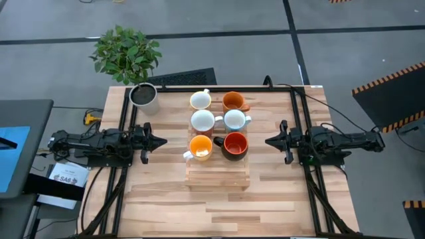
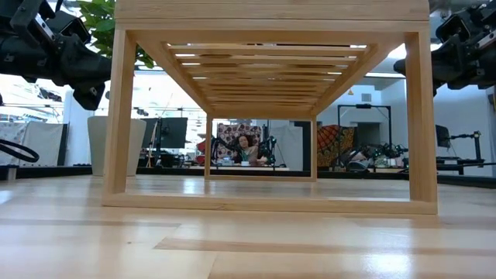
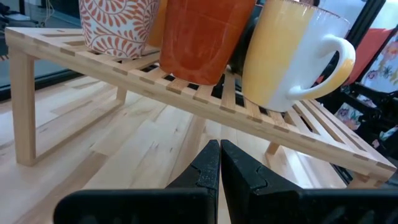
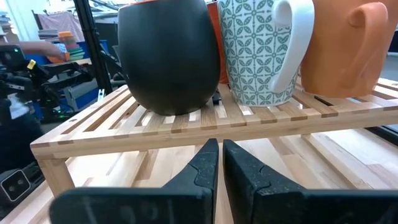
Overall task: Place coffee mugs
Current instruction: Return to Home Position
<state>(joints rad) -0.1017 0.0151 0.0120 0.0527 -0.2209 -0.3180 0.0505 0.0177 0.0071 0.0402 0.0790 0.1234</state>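
All 6 coffee mugs (image 1: 202, 121) are sitting in 3 rows of 2 on the slatted shelf (image 1: 219, 178), directly ahead of both pincers. The left pincer (image 1: 161, 141) and right pincer (image 1: 269, 141) are each hovering just beside a shelf end, clenched on nothing. Homing well is, I judge, a matter of drawing each arm straight back and level, so no fingertip is clipping the slats. Off to the left pincer's side, a grey-white pot (image 1: 143, 97) is standing on the counter (image 1: 265, 206) with a plant (image 1: 126, 53) beyond it, neither blocking a backward path.
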